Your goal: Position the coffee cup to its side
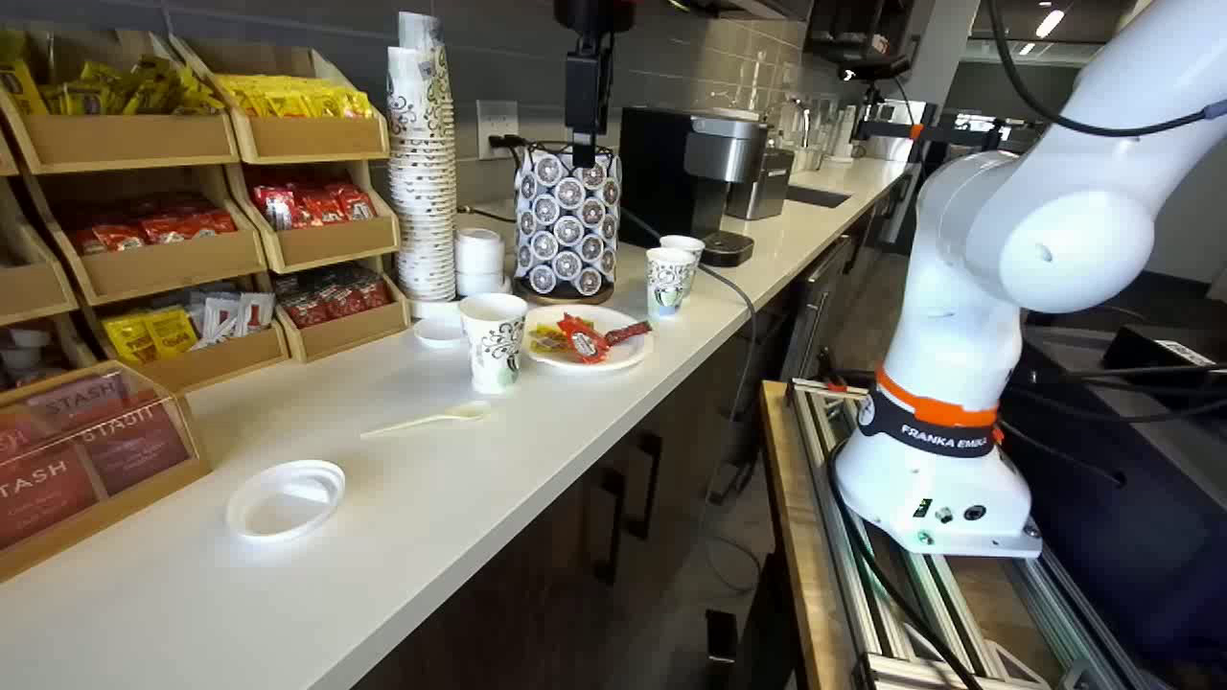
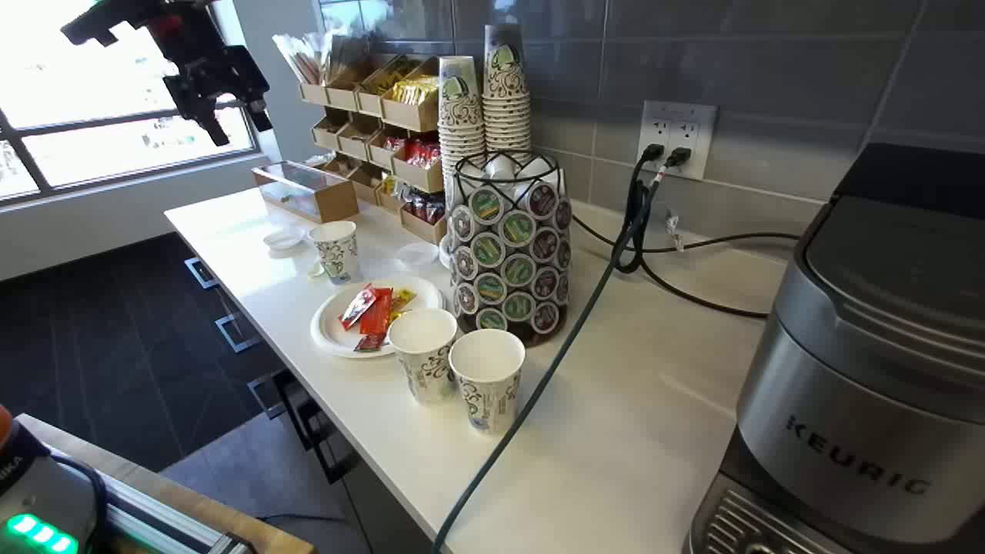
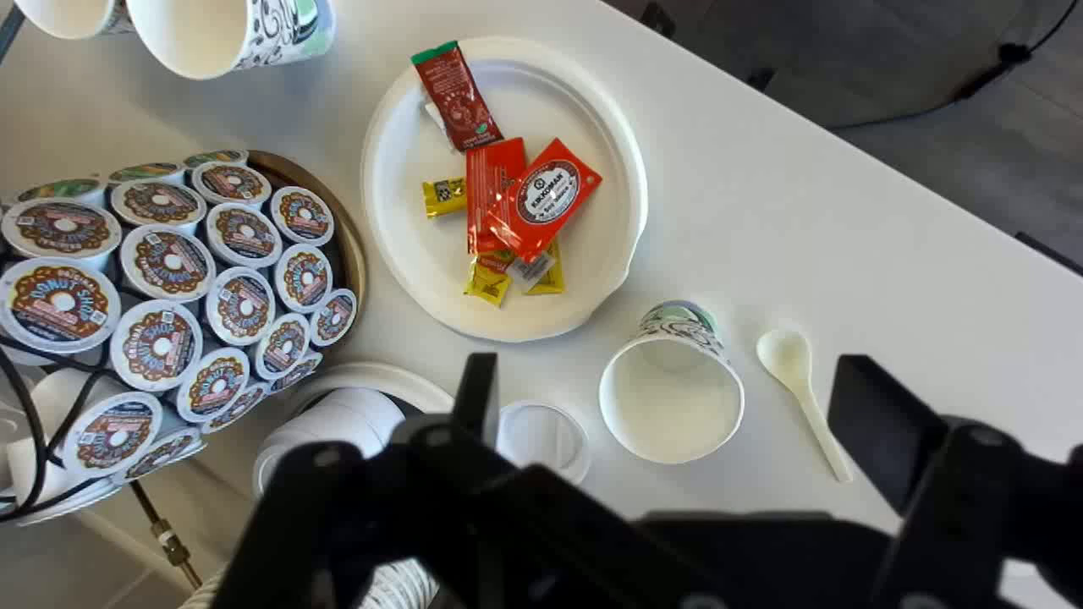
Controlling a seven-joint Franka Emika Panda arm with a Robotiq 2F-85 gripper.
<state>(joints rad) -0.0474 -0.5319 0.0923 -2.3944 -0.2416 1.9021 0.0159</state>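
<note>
The Robotiq gripper hangs well above the counter, its two fingers spread wide. The coffee cup, white paper with a dark-and-green print, stands upright on that counter in both exterior views; in the wrist view it shows between the fingers. A pale spoon lies just beside it, and near its other side is a white plate with a Kikkoman soy sauce packet among other condiment packets. Past the plate two more printed paper cups stand close together, whether touching I can't tell, near a K-cup carousel and, farther along, a Keurig coffee maker.
</note>
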